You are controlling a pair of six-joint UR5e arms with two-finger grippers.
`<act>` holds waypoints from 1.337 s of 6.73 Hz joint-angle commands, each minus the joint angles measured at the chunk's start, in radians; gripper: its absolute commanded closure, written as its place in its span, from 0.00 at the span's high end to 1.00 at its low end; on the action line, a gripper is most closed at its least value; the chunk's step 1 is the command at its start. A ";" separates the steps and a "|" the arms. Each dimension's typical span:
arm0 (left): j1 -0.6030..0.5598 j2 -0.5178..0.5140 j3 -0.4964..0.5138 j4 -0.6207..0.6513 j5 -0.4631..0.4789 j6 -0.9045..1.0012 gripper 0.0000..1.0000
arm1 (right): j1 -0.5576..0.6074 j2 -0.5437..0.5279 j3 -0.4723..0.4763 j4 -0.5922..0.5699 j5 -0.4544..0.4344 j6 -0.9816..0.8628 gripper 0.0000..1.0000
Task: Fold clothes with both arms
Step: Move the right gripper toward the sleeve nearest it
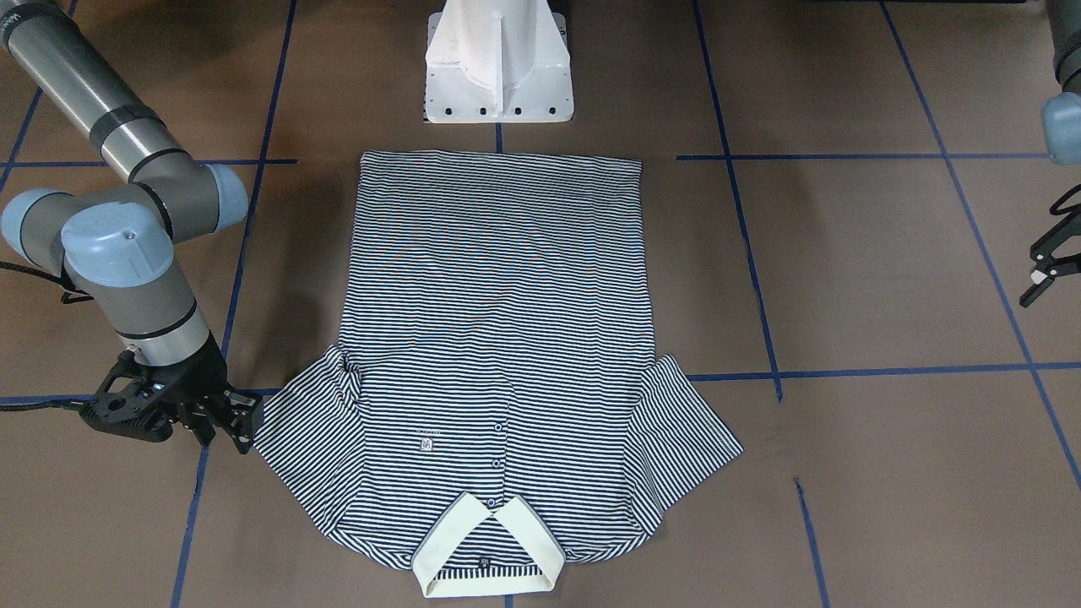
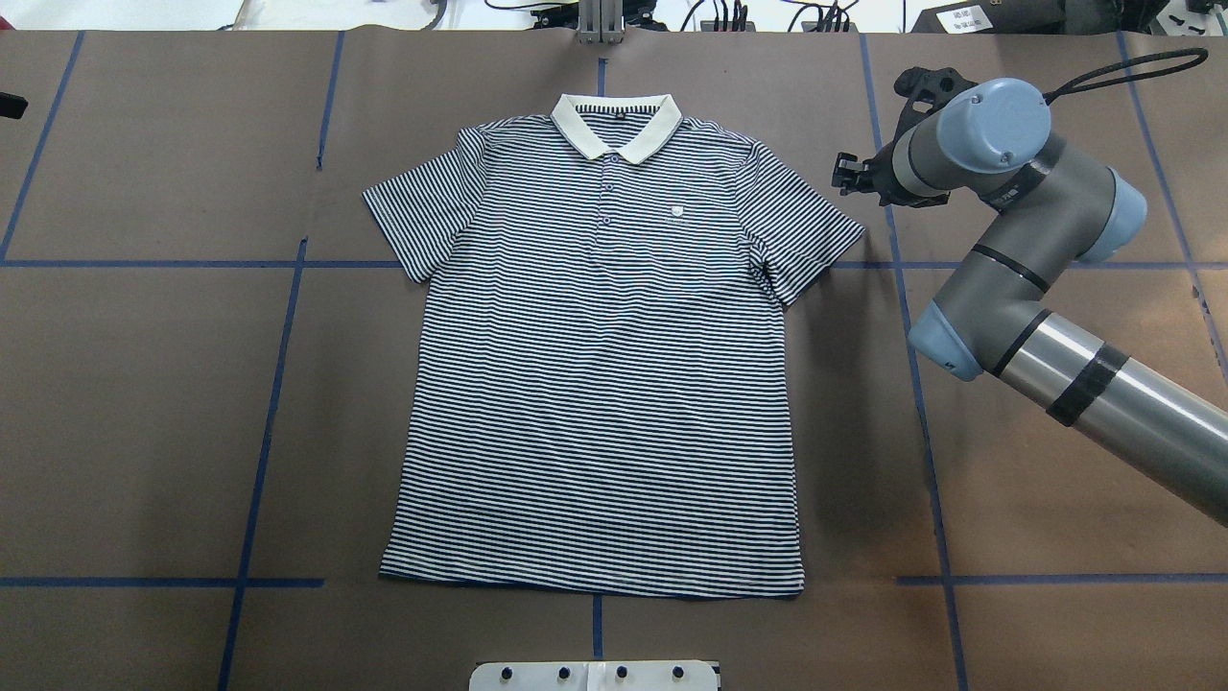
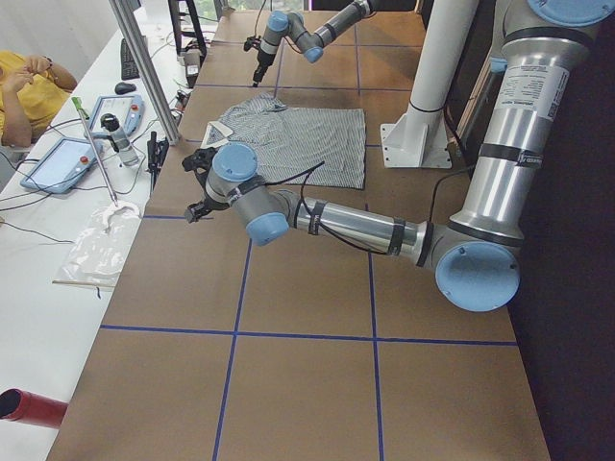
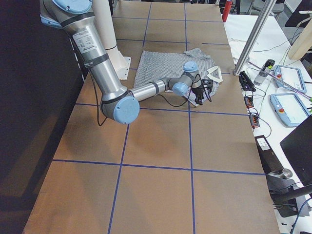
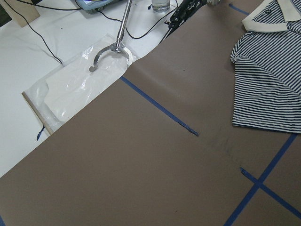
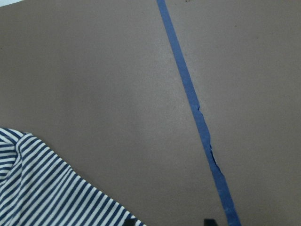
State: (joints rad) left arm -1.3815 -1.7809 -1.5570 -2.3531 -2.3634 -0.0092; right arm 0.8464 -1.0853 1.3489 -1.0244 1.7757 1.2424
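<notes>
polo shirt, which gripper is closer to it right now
Right. The right gripper is just beside the polo shirt, at the edge of one sleeve. The left gripper hangs far off beyond the other sleeve, well clear of the cloth.

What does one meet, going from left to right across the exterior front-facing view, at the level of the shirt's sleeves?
Black two-finger right gripper → navy-and-white striped polo shirt, with its small chest logo first, then its small buttons → black two-finger left gripper at the edge.
</notes>
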 commanded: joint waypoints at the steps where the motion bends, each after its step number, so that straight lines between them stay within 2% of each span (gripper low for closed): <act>1: 0.001 0.000 0.000 0.000 0.000 0.000 1.00 | -0.024 0.001 -0.022 0.007 -0.015 0.000 0.58; 4: 0.002 -0.005 0.002 0.000 0.001 -0.002 1.00 | -0.036 -0.002 -0.028 0.007 -0.021 0.000 0.58; 5: 0.002 -0.005 0.003 0.000 0.001 -0.002 1.00 | -0.036 -0.001 -0.028 0.007 -0.021 0.003 0.46; 6: 0.004 -0.005 0.003 0.000 0.001 -0.002 1.00 | -0.038 -0.001 -0.028 0.007 -0.021 0.002 0.02; 9: 0.005 -0.012 0.009 0.002 0.001 -0.002 1.00 | -0.040 0.018 -0.016 -0.009 -0.019 0.005 0.00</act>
State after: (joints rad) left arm -1.3770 -1.7922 -1.5490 -2.3517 -2.3623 -0.0107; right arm 0.8079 -1.0784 1.3286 -1.0246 1.7559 1.2455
